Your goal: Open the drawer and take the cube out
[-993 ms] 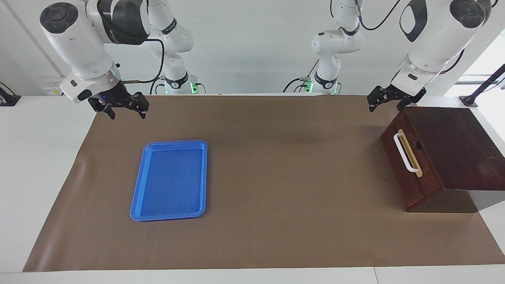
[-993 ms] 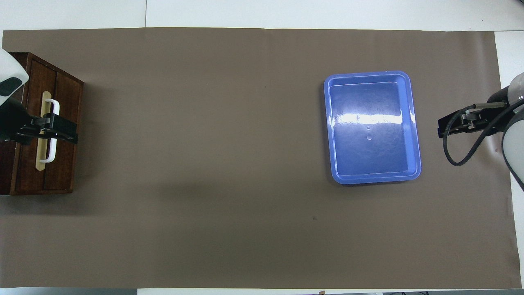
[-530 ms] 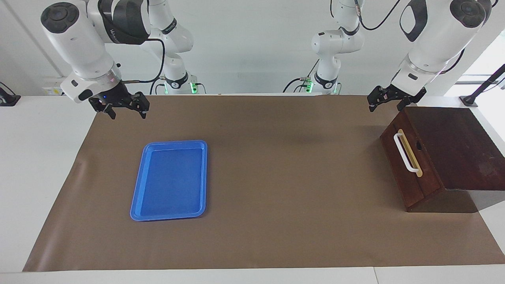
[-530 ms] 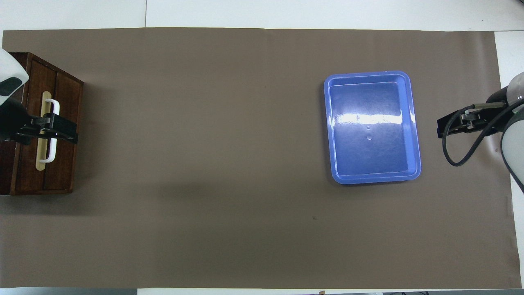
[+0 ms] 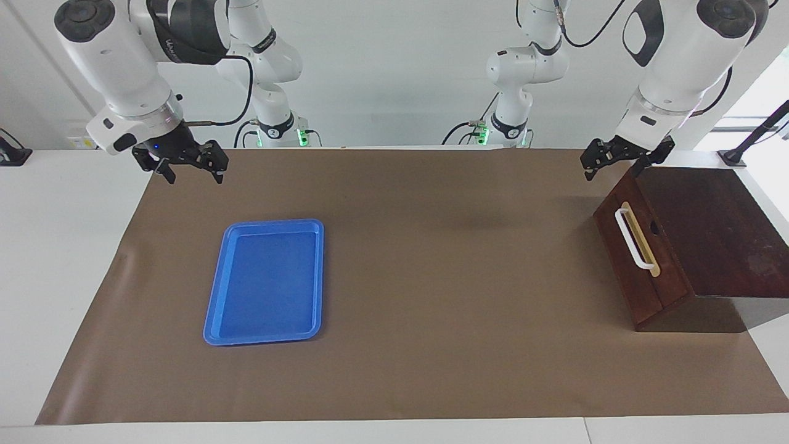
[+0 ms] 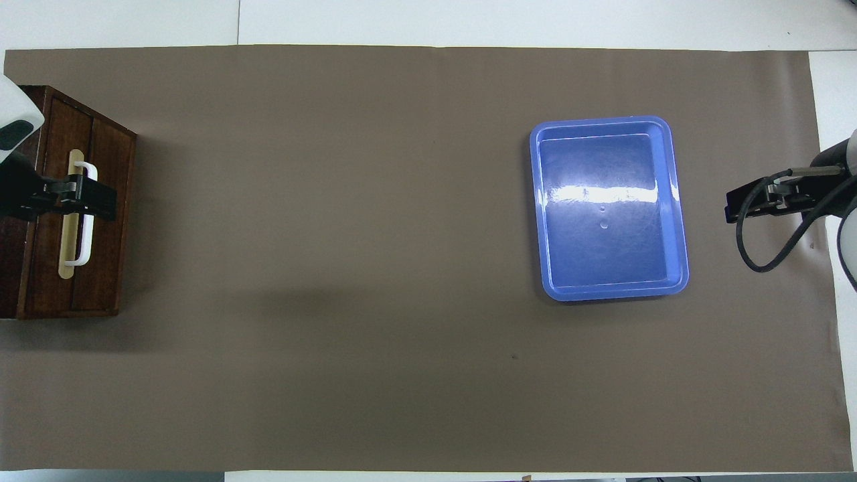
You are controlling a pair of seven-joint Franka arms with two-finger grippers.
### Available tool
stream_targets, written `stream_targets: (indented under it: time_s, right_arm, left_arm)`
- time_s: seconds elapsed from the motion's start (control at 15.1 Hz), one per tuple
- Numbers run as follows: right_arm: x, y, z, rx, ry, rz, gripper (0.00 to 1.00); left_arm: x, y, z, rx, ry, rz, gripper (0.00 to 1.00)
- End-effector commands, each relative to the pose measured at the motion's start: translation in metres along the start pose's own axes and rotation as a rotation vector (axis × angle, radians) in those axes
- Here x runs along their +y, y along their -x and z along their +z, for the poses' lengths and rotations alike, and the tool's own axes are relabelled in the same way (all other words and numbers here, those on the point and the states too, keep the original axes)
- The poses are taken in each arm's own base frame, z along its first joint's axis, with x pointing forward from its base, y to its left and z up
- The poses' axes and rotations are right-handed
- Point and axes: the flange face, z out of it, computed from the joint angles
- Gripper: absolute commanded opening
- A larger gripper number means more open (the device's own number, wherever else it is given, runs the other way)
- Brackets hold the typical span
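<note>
The drawer (image 5: 616,246) is shut in the front of a dark wooden box at the left arm's end of the table, its white bar handle (image 5: 633,240) on a tan strip. It also shows in the overhead view (image 6: 107,221). The cube is hidden. My left gripper (image 5: 611,171) is open and empty in the air beside the box's top edge. In the overhead view the left gripper (image 6: 100,204) covers part of the handle (image 6: 87,241). My right gripper (image 5: 194,177) is open and empty, raised over the mat's edge at the right arm's end.
A flat blue tray (image 5: 265,283) lies empty on the brown mat toward the right arm's end, also in the overhead view (image 6: 606,207). The right gripper (image 6: 736,207) hangs beside it, over the mat's edge.
The left gripper has drifted slightly toward the box. The right gripper has drawn back a little toward the table's end, away from the tray. The drawer has not moved.
</note>
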Motion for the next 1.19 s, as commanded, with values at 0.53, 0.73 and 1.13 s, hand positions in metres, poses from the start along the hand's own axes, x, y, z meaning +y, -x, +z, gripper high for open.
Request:
stream_targets:
  time_s: [0.53, 0.73, 1.13]
  right_arm:
    - [-0.084, -0.021, 0.04, -0.126, -0.128, 1.019, 1.0]
    - [-0.092, -0.031, 0.05, -0.272, -0.241, 1.27, 1.0]
    - [-0.098, -0.054, 0.091, -0.523, -0.428, 1.38, 1.0]
  left_arm:
    - [0.009, -0.016, 0.141, 0.07, -0.265, 0.16, 1.0]
    - [0.007, -0.022, 0.166, 0.085, -0.252, 0.171, 1.0]
    - [-0.008, -0.024, 0.188, 0.123, -0.259, 0.182, 1.0]
